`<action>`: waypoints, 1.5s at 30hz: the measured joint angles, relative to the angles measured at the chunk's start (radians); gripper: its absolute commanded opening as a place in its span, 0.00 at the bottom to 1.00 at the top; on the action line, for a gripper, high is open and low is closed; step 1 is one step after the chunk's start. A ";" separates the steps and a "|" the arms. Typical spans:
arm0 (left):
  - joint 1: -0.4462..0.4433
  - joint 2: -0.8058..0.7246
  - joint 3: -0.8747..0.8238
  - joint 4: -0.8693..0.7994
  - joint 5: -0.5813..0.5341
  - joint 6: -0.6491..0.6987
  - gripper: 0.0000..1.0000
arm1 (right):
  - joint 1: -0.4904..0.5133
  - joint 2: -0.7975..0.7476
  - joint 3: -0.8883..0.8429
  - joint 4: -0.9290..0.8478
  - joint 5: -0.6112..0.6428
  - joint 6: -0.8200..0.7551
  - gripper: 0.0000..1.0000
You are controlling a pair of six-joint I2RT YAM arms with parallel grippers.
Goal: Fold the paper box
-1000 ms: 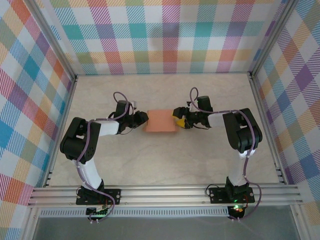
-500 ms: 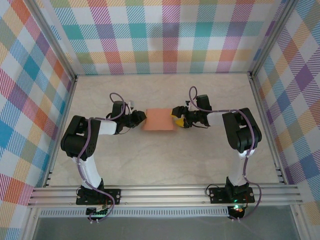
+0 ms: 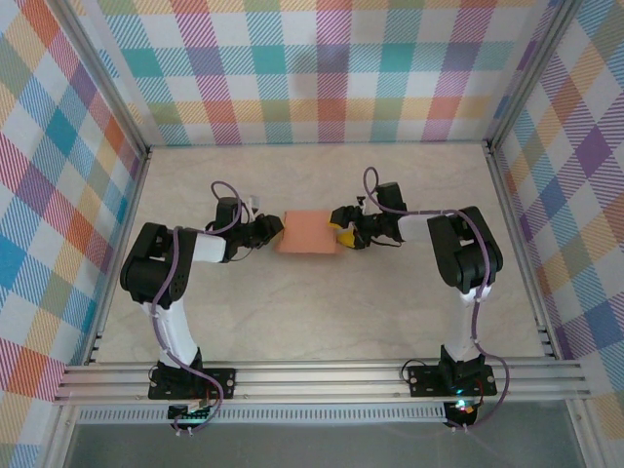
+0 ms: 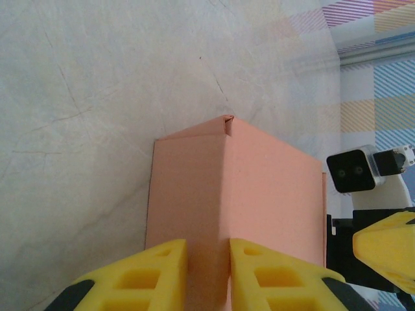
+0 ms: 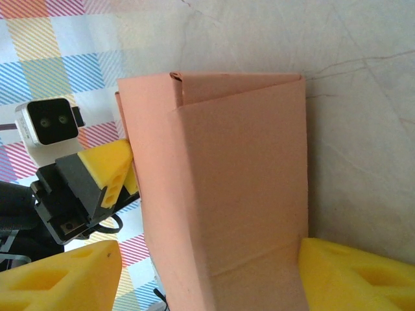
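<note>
Where the two arms reach in toward each other in the top external view, the paper box (image 3: pixel 309 234) lies on the table (image 3: pixel 322 322) about midway between them, a little beyond the table's middle. The left gripper (image 3: pixel 277 231) meets the box's left edge and the right gripper (image 3: pixel 341 233) meets its right edge. From this height the stance of either gripper's fingers cannot be made out.

In the left wrist view, the left gripper (image 4: pixel 207 254) has its yellow fingers (image 4: pixel 155 275) drawn close together, pinching a raised crease of the salmon card between them. The box (image 4: pixel 259 188) stretches away from the fingers, with a small notched corner at its far end. Past its right edge sit the right gripper's yellow finger (image 4: pixel 386 249) and the right wrist camera (image 4: pixel 353 170).

In the right wrist view, the right gripper (image 5: pixel 207 259) stands with its fingers spread wide, the box (image 5: pixel 227 181) between them. One finger (image 5: pixel 356 275) lies against the box's edge, while the other (image 5: pixel 58 278) sits just clear of the card, so the box is not clamped. Beyond the box's far side are the left gripper (image 5: pixel 110 172) and the left wrist camera (image 5: pixel 48 121).
</note>
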 measured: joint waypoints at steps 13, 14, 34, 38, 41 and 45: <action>0.019 0.031 0.000 0.051 0.041 -0.003 0.22 | 0.013 -0.012 0.060 -0.168 0.110 -0.047 0.70; 0.021 0.033 0.000 0.056 0.046 -0.003 0.22 | 0.014 -0.012 0.061 -0.171 0.111 -0.047 0.70; 0.034 0.039 0.000 0.066 0.055 -0.003 0.22 | 0.034 0.005 0.112 -0.222 0.144 -0.024 0.71; 0.034 0.039 0.000 0.066 0.055 -0.003 0.22 | 0.038 -0.021 0.109 -0.269 0.213 -0.024 0.71; 0.034 0.044 0.000 0.071 0.060 -0.003 0.22 | 0.042 -0.023 0.110 -0.282 0.221 -0.020 0.71; 0.035 0.050 0.001 0.082 0.068 -0.003 0.22 | 0.050 -0.015 0.126 -0.311 0.221 -0.016 0.69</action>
